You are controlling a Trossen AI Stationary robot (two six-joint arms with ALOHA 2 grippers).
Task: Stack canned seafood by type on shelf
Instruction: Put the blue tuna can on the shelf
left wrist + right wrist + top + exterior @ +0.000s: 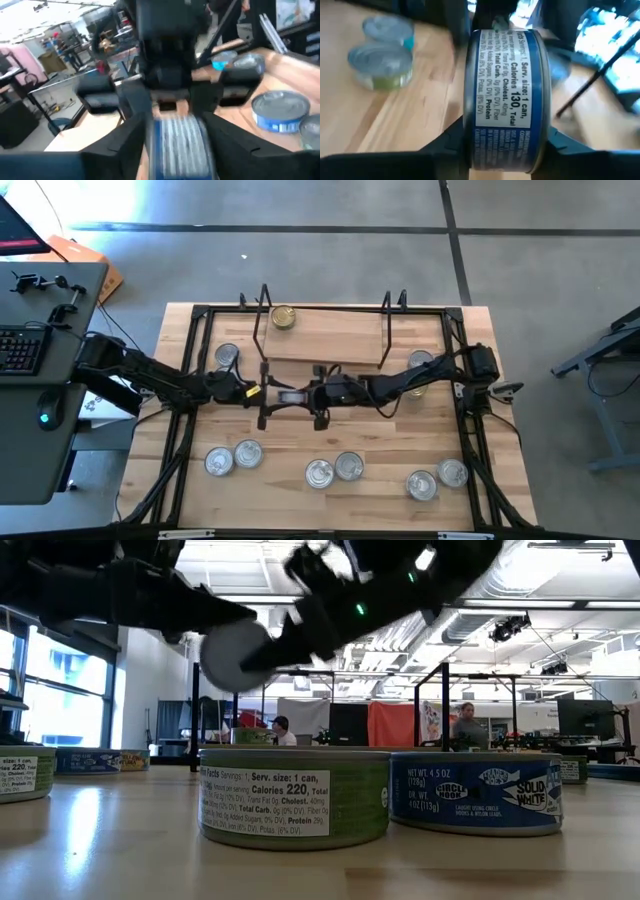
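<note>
A blue-labelled can (506, 95) stands on edge in the air over the table's middle, between my two grippers; its silver lid (235, 658) faces the near edge. My right gripper (505, 150) comes from the right and is shut on it. My left gripper (177, 150) comes from the left, open, with a finger on either side of the same can (179, 142). Behind them stands the shelf (325, 340), with a gold can (283, 317) resting bottom-down on its board. Several more cans rest on the tabletop. My right gripper pinches the can between its two fingers (447, 145), one on each flat end, the label wall (506, 125) facing the wrist. It comes nearly level from the table's right. The can hangs on edge, clear of the table. My left gripper: whether its fingers (125, 140) touch the can, I cannot tell.
Silver-lidded cans lie along the near edge (219, 461), (319, 473), (421, 484), among them a green one (294, 797) and a blue one (475, 792). One can sits at the left end of the shelf (227, 356), (420, 362). People sit in the room beyond.
</note>
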